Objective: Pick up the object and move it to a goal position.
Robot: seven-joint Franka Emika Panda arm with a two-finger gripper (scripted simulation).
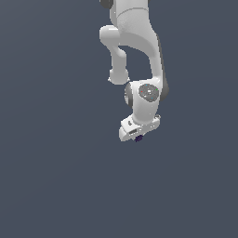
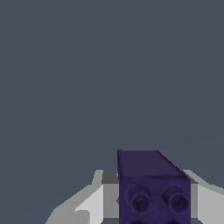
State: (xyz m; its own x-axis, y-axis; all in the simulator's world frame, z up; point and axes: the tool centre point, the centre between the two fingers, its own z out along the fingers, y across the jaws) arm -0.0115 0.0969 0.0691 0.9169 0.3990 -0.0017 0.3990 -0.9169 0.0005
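Observation:
The object (image 2: 151, 188) is a dark purple block with two round studs on its near face, and it fills the space between my two grey-white fingers (image 2: 94, 199) in the wrist view. My gripper (image 2: 153, 205) is shut on it. In the exterior view the white arm hangs down from above, and only a tiny purple speck of the object (image 1: 138, 138) peeks out under the gripper (image 1: 137, 135). The fingers themselves are mostly hidden behind the hand there.
A plain blue-grey surface (image 1: 56, 176) fills the whole background in both views. No other thing, edge or marker shows.

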